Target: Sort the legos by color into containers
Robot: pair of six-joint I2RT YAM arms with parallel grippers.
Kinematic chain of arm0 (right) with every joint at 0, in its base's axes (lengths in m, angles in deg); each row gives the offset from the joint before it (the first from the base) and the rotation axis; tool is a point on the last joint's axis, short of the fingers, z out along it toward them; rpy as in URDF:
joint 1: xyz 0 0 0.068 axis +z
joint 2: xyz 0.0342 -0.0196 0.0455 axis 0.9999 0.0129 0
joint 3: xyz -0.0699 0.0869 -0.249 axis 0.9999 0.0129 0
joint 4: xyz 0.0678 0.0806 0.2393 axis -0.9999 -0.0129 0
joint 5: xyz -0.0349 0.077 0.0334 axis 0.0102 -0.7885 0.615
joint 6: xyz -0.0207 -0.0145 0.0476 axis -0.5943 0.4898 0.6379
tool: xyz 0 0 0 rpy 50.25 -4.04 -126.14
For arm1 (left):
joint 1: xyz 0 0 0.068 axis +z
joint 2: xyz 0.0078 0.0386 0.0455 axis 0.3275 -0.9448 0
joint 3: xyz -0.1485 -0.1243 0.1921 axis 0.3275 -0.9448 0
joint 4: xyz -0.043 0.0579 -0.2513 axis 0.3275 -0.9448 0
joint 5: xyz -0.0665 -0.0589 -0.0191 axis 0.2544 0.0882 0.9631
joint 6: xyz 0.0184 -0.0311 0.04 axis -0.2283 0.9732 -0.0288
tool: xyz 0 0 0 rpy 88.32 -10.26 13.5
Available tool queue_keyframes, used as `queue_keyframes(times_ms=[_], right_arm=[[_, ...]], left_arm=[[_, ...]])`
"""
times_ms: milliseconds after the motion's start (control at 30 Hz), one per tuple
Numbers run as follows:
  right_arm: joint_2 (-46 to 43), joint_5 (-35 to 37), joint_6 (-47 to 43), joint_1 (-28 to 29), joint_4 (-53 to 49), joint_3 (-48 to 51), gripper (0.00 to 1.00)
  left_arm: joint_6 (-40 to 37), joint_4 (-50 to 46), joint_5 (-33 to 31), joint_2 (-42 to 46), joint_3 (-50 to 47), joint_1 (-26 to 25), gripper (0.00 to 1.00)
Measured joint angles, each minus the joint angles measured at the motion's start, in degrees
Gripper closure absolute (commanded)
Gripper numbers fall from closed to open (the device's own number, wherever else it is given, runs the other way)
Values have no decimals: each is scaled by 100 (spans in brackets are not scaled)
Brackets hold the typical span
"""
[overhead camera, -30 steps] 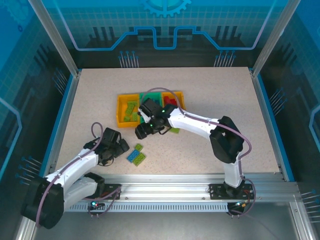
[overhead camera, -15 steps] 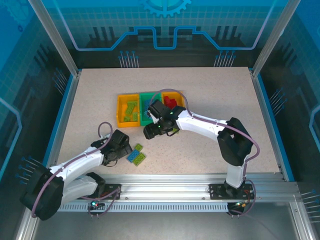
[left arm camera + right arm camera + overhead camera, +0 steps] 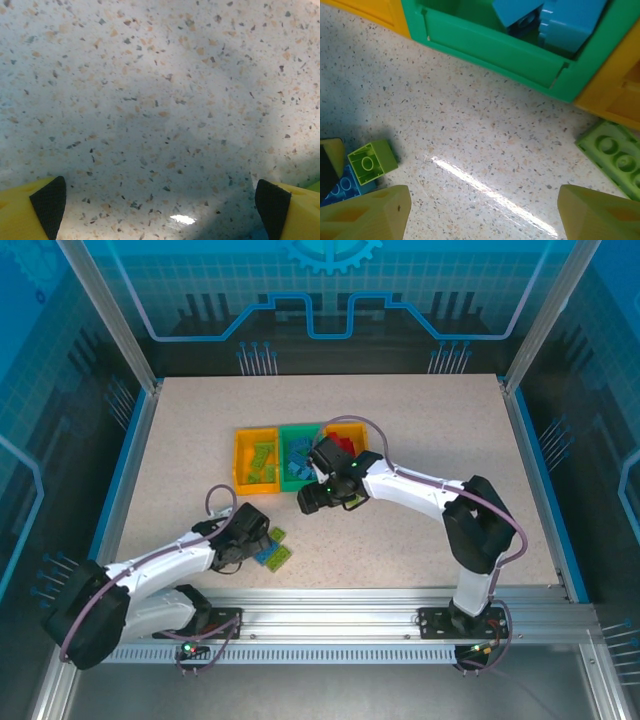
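Both the left tool [image 3: 160, 202] and the right tool [image 3: 480, 210] gape wide and empty, so the left should centre over one loose brick [image 3: 272, 555] just beside it on the table [image 3: 420, 430], the right over the green brick [image 3: 612, 157] by the bins [image 3: 490, 45].

Three containers [image 3: 300, 428] stood joined in one row: one yellow bin [image 3: 238, 462], one green bin [image 3: 490, 47] and one orange bin [image 3: 358, 428]. Four legos lay loose on the worktop [image 3: 430, 430]: a cluster of three at 6 o'clock from the yellow bin, made up of a small lime brick [image 3: 277, 534], a second lime brick [image 3: 283, 558] and one blue brick [image 3: 265, 552], plus a third lime brick [image 3: 612, 157] at 6 o'clock from the orange bin. Bricks inside the bins overlapped too much for a full count, though at least two blue pieces [image 3: 570, 22] showed in the green bin.
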Motion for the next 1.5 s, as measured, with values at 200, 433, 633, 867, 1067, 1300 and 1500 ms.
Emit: queue_keyframes(times_ms=[200, 433, 633, 867, 1067, 1300, 1500], right_arm=[[-151, 26, 20, -81, 50, 160, 21], [-332, 66, 35, -186, 57, 433, 21], [-507, 144, 31, -208, 70, 599, 22], [-575, 195, 33, -105, 76, 780, 24], [-490, 321, 208, 352, 79, 761, 22], [131, 470, 391, 739, -4, 258, 21], [411, 487, 173, 848, 39, 70, 20]], left_arm=[[83, -31, 15, -415, 219, -63, 1], [122, -262, 13, -1049, 627, -70, 1], [122, -463, 83, -1504, 994, -70, 1], [122, -551, 127, -1598, 1110, -70, 1], [103, -216, 542, -1366, 1128, -72, 1], [-15, 236, 1095, -396, 979, 302, 1], [-199, 31, 1176, 354, 645, 861, 1]])
